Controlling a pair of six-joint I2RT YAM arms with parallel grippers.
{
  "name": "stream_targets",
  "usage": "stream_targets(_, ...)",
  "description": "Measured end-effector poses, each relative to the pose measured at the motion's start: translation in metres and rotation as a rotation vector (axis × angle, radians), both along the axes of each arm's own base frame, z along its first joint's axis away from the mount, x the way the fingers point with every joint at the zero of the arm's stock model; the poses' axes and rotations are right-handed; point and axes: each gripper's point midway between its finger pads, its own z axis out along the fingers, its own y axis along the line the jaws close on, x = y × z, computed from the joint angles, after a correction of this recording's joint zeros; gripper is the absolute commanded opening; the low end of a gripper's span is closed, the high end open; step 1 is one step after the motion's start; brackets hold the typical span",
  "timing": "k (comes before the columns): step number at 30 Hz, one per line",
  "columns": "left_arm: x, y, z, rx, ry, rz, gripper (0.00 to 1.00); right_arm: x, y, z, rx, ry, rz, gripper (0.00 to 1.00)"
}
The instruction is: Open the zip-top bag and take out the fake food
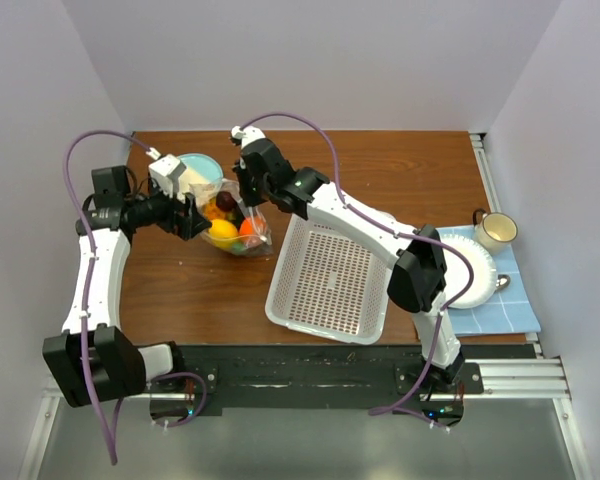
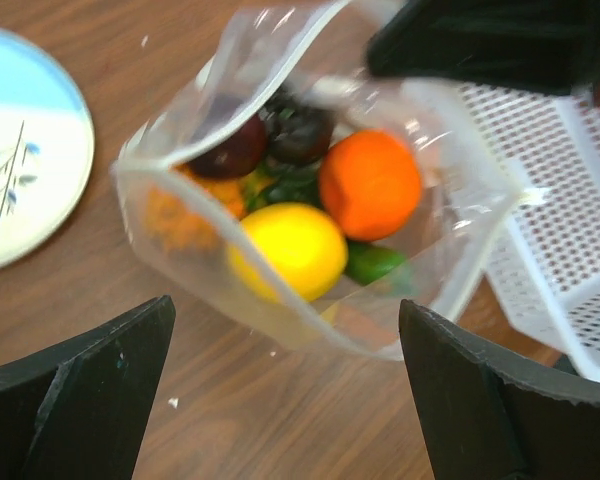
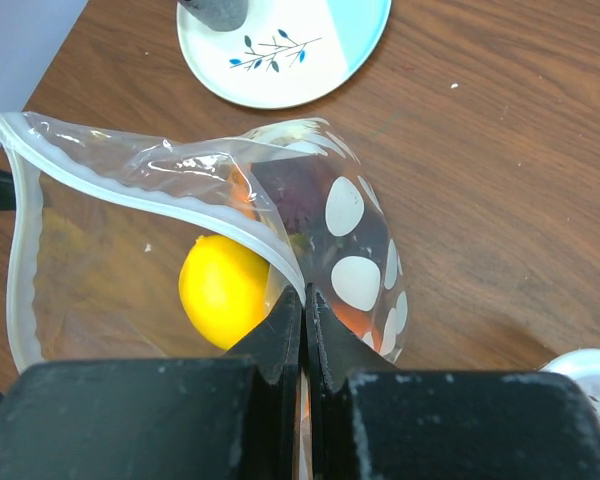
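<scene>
1. The zip-top bag [image 1: 242, 226] hangs from the right gripper above the brown wooden table [image 1: 400, 170], between the two grippers, just left of the white perforated basket [image 1: 330, 275] and in front of a round white-and-blue plate [image 1: 200, 170].
2. Its mouth gapes toward the left gripper [image 2: 285, 320]. The closed end, printed with white dots, hangs down toward the table.
3. The bag is clear, glossy, crinkled film with a thicker, frosted zip rim.
4. The fake food lies inside: a smooth yellow lemon [image 2: 285, 250], a round, matte orange [image 2: 370, 183], two dark, shiny pieces [image 2: 300, 132] and a green piece [image 2: 373, 262].
5. The right gripper [image 3: 303, 318] has its jaws pressed together on the bag's zip rim, holding that edge up.
6. The left gripper's jaws stand wide apart, holding nothing, in front of the mouth.
</scene>
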Motion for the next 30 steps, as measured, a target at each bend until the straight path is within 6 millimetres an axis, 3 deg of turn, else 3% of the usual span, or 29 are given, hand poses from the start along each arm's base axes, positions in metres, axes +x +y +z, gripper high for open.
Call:
stream_targets(5, 0.005, 0.02, -0.038, 0.085, 0.054, 0.094, 1.0, 0.0, 0.0, 0.0, -0.001, 0.0, 0.0, 0.0)
stream_targets(8, 0.016, 0.03, -0.04, 0.121, 0.035, 0.144, 0.87, 0.0, -0.003, -0.002, -0.008, -0.004, -0.005, 0.0)
stream_targets(11, 0.025, 0.035, -0.034, 0.122, 0.012, 0.179, 0.51, 0.0, -0.009, -0.004, -0.024, -0.008, -0.016, 0.0)
stream_targets(12, 0.028, 0.035, -0.031, 0.114, 0.007, 0.187, 0.27, 0.0, -0.011, -0.005, -0.03, -0.008, -0.02, 0.0)
stream_targets(14, 0.034, 0.035, -0.02, 0.095, -0.013, 0.201, 0.0, 0.001, -0.018, -0.004, -0.04, -0.015, -0.032, 0.0)
stream_targets(21, 0.048, 0.022, 0.02, 0.016, -0.093, 0.187, 0.0, 0.008, -0.032, 0.008, -0.043, -0.042, -0.062, 0.03)
stream_targets(23, 0.048, 0.015, 0.029, -0.011, -0.1, 0.173, 0.0, 0.009, -0.033, 0.011, -0.045, -0.048, -0.064, 0.09)
stream_targets(24, 0.049, 0.012, 0.033, -0.024, -0.105, 0.166, 0.0, 0.009, -0.034, 0.013, -0.046, -0.049, -0.064, 0.17)
stream_targets(25, 0.049, 0.01, 0.036, -0.033, -0.107, 0.159, 0.0, 0.009, -0.034, 0.016, -0.043, -0.052, -0.065, 0.39)
stream_targets(28, 0.05, 0.001, 0.048, -0.059, -0.122, 0.137, 0.0, 0.012, -0.033, 0.037, -0.018, -0.079, -0.071, 0.64)
stream_targets(30, 0.05, -0.003, 0.052, -0.067, -0.127, 0.122, 0.0, 0.014, -0.03, 0.055, 0.014, -0.109, -0.071, 0.68)
